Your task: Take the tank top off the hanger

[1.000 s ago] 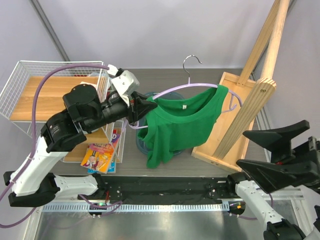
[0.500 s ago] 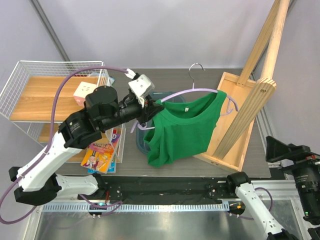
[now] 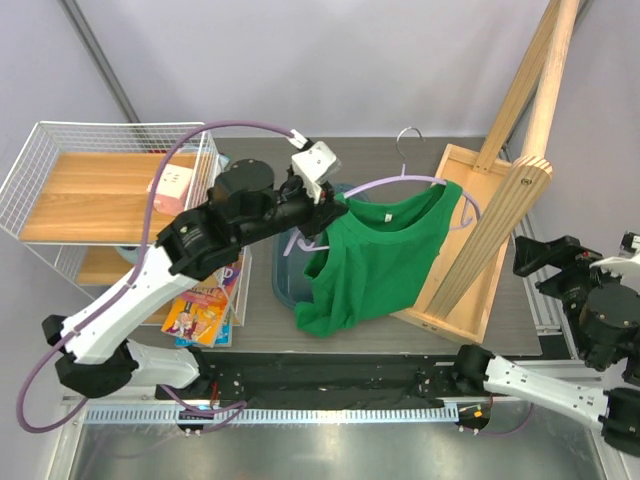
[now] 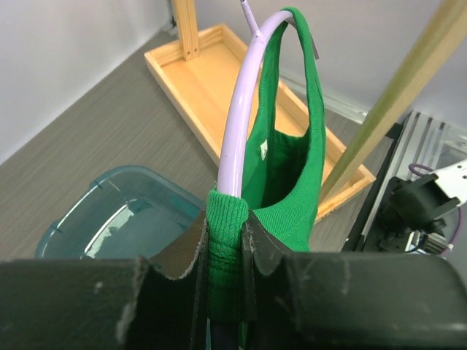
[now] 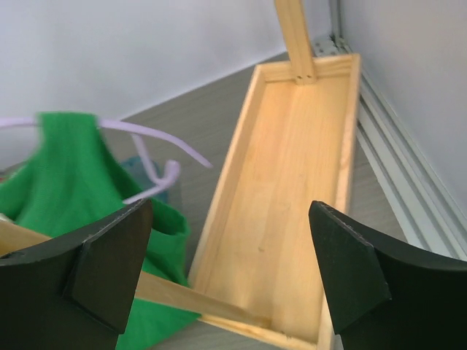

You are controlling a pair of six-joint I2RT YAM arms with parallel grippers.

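The bright green tank top [image 3: 375,260] hangs on the lilac hanger [image 3: 385,182], held in the air over the table's middle. My left gripper [image 3: 333,208] is shut on the top's left shoulder strap [image 4: 225,240] together with the hanger's arm [image 4: 244,124] inside it. The silver hook [image 3: 408,140] points to the back. The other strap sits over the hanger's right arm [image 5: 157,142], and the top [image 5: 51,168] shows at the left of the right wrist view. My right gripper [image 3: 545,262] is open and empty, at the right beside the wooden tray.
A teal plastic bin [image 3: 290,275] lies under the top. A wooden tray [image 3: 462,240] with a slanted wooden frame [image 3: 510,190] stands at the right. A wire basket shelf [image 3: 60,190] and picture books [image 3: 200,310] are at the left.
My left arm has carried the hanger and top to the right, toward the wooden frame. My right arm has swung down and back to the table's right edge.
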